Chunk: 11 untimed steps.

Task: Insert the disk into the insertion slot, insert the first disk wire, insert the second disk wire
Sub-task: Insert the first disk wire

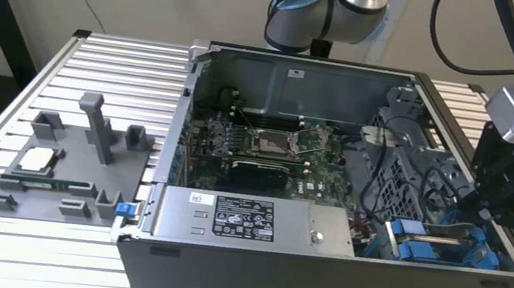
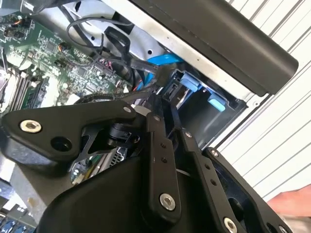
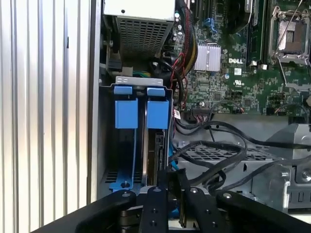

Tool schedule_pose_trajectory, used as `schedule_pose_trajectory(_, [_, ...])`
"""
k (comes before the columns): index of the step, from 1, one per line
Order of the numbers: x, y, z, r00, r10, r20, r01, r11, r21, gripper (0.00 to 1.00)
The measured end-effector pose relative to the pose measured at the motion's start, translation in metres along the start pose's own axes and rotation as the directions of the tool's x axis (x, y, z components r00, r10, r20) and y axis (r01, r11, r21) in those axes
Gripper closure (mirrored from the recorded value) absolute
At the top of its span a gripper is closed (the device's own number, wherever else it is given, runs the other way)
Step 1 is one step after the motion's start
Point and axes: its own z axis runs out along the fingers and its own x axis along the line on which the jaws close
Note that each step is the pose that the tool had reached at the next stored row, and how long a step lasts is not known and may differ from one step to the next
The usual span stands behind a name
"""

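The disk (image 3: pixel 158 153) stands edge-on in the insertion slot (image 3: pixel 139 80), a bay of the grey drive cage with blue tabs (image 3: pixel 157 114) at its mouth. In the exterior view this cage (image 1: pixel 429 247) is in the case's near corner at the exterior view's right. My gripper (image 1: pixel 479 211) hangs right above it. In both wrist views the fingers (image 3: pixel 155 208) have closed around a dark connector (image 3: pixel 181 206) on a black wire, right at the disk's end. My gripper (image 2: pixel 163 99) sits amid black wires (image 3: pixel 214 145) and a blue wire (image 2: pixel 163 59).
The open computer case (image 1: pixel 318 281) lies on a ribbed aluminium table (image 1: pixel 106 70). Inside it are the motherboard (image 1: pixel 267 145) and a labelled power-supply box (image 1: pixel 237 218). A grey fixture (image 1: pixel 62 169) with small parts stands at the exterior view's left.
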Motion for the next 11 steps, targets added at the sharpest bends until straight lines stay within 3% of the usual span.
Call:
schedule_pose_trajectory(2, [0.0003,-0.0002,0.0000,1.0000,0.000,0.0002,0.000,1.0000,0.0001,1.00])
schedule_pose_trajectory(3, [0.0006,-0.0002,0.0000,1.0000,0.002,0.0045,-0.002,1.0000,-0.0002,1.00])
schedule_pose_trajectory(5, [0.0007,-0.0003,-0.0001,0.9997,0.006,0.0241,-0.006,1.0000,-0.0011,1.00])
schedule_pose_trajectory(6, [0.0017,-0.0002,-0.0002,0.9996,0.007,0.0267,-0.007,1.0000,-0.0022,1.00])
schedule_pose_trajectory(11, [0.0079,-0.0006,0.0019,0.9997,0.009,0.0233,-0.009,0.9999,-0.0047,1.00])
